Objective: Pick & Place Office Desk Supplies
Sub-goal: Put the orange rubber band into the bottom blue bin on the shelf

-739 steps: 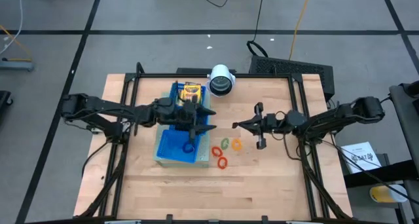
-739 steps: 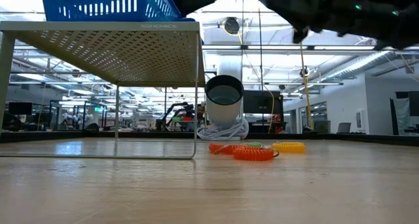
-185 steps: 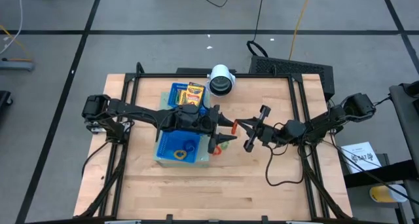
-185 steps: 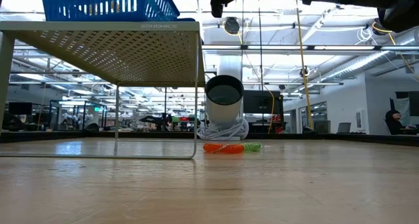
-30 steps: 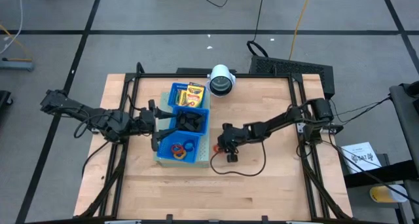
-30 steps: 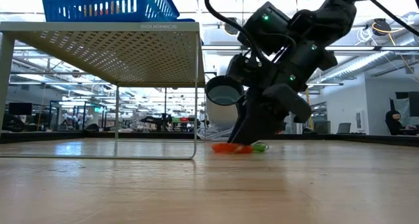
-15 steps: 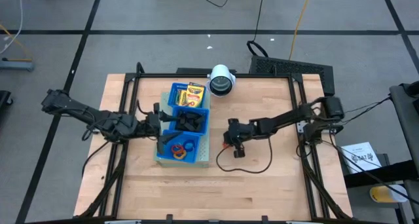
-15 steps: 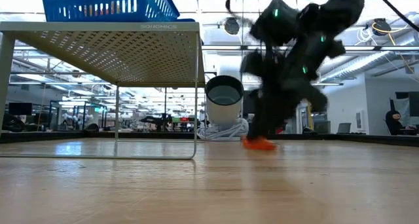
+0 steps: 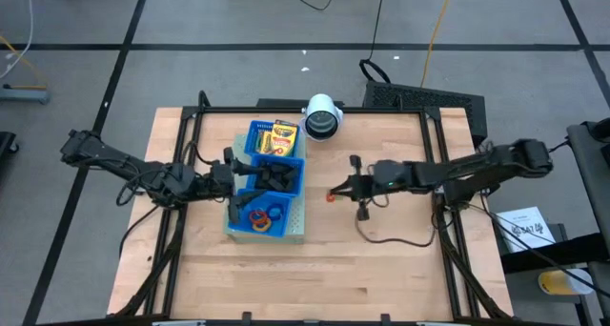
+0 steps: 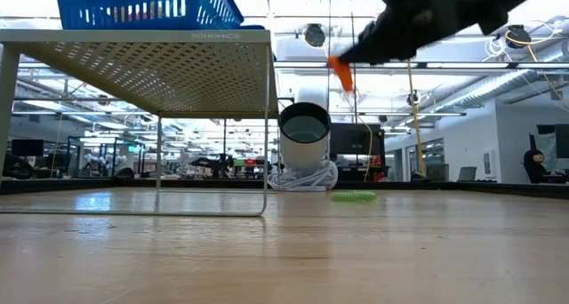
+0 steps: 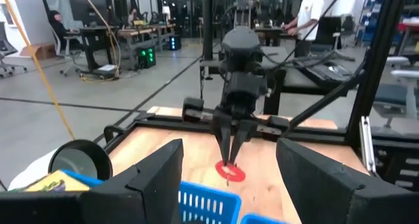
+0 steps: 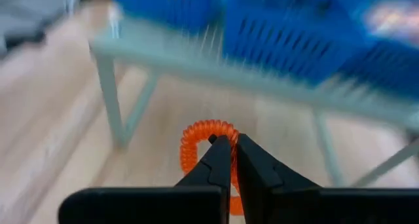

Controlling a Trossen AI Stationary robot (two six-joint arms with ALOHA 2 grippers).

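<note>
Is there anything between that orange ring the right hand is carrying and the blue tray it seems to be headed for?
Nothing visible blocks it. The right hand holds the orange ring above bare table, right of the blue tray. The tray sits raised on a mesh stand, so the ring must clear its wall.

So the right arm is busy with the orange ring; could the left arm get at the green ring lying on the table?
Probably not directly: the green coiled ring lies beyond the raised blue plastic tray, which stands between it and the left gripper.
</note>
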